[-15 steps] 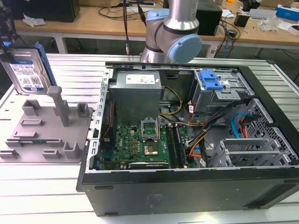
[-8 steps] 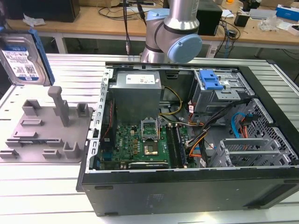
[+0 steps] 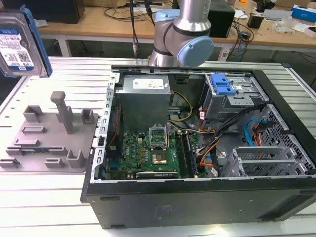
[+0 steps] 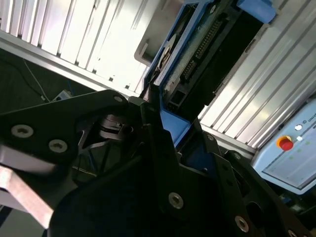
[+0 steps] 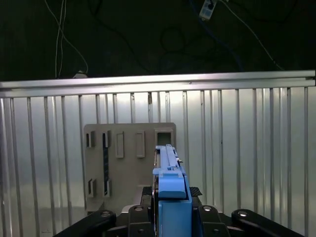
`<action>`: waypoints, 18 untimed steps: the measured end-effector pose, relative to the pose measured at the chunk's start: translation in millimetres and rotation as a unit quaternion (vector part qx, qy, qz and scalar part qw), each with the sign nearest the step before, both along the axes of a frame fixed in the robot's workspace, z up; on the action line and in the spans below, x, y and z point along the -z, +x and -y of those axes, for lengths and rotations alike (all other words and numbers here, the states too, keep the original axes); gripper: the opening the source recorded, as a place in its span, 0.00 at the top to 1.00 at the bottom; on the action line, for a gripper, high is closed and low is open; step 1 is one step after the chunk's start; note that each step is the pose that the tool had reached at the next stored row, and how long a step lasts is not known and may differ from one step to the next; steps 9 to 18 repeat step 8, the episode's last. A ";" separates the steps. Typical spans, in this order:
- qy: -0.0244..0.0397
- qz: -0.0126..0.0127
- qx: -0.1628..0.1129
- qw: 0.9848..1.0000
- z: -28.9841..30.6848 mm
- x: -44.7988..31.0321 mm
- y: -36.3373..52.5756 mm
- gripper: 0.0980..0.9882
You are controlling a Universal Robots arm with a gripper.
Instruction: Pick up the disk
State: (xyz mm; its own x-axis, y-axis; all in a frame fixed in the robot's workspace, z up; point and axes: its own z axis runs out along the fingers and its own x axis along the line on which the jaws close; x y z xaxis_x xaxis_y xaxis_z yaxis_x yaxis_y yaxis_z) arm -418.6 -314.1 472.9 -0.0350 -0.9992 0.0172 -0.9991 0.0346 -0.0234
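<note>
My tool (image 5: pixel 170 217) pinched the disk (image 3: pixel 19 42) by its edge, high above the grey fixture (image 3: pixel 49 138).

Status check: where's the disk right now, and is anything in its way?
Gripper shut on the disk. Disk lifted, held on edge above the grey fixture in the exterior view. Nothing touching it; computer case off to the exterior view's right.

A slatted metal table (image 3: pixel 59 197) bears a grey fixture (image 3: pixel 49 140) and an open computer case (image 3: pixel 197 197).
</note>
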 end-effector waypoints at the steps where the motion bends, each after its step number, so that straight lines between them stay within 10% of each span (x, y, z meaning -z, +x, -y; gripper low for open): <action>1: 0.000 0.000 0.000 1.000 0.4 -7.7 0.0 0.70; 18: 0.000 0.000 0.000 1.000 0.7 -15.8 0.0 0.70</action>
